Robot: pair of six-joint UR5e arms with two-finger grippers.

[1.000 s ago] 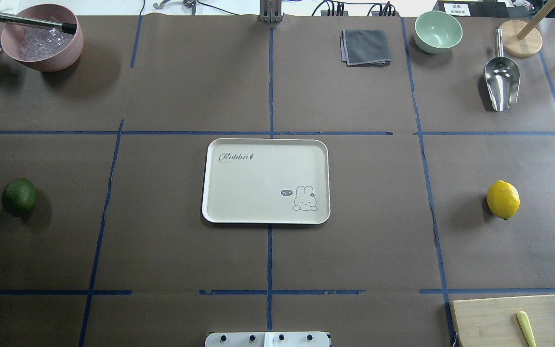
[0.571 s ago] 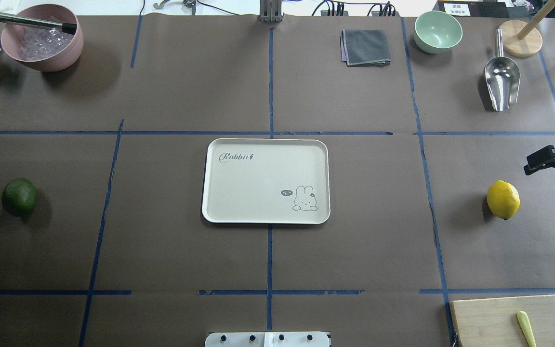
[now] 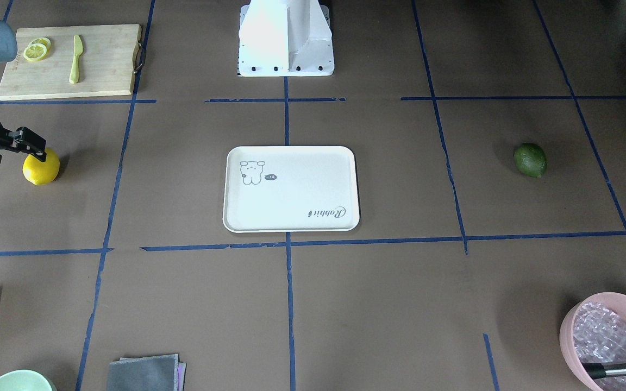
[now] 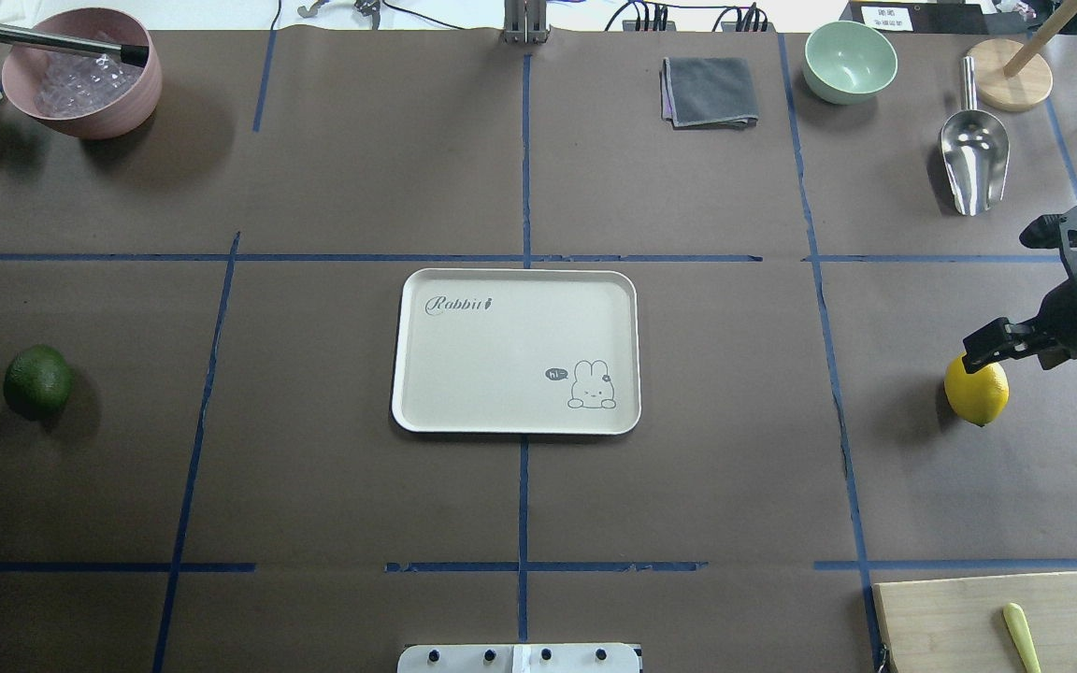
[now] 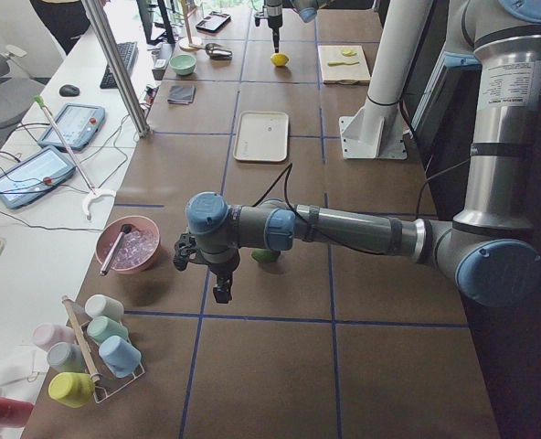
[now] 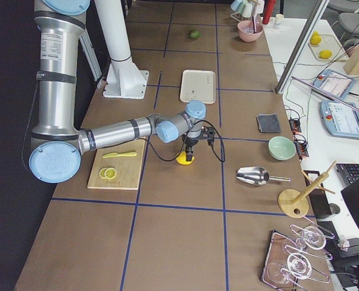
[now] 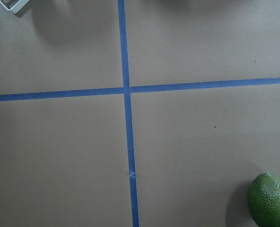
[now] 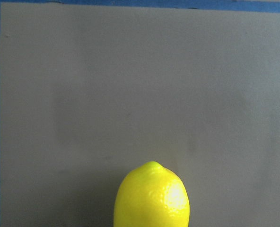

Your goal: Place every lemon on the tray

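The yellow lemon [image 4: 976,393] lies on the table's right part, also in the front-facing view [image 3: 41,169] and the right wrist view [image 8: 152,196]. The dark green lemon [image 4: 37,382] lies far left, at the lower right of the left wrist view [image 7: 271,198]. The cream tray [image 4: 501,346] sits empty in the middle. My right gripper [image 4: 985,353] hangs just above the yellow lemon's far end [image 3: 33,144]; its jaws are open. My left gripper [image 5: 220,288] shows only in the exterior left view, beside the green lemon, and I cannot tell its state.
A bamboo cutting board [image 3: 101,60] with lemon slices and a yellow knife lies near the right arm's base. A pink bowl [image 4: 80,75], grey cloth [image 4: 709,91], mint bowl [image 4: 849,61], metal scoop [image 4: 973,159] and wooden stand [image 4: 1009,75] line the far edge.
My right arm has come in from the right edge and moved left and nearer, ending over the yellow lemon. Lemons and tray have not moved.
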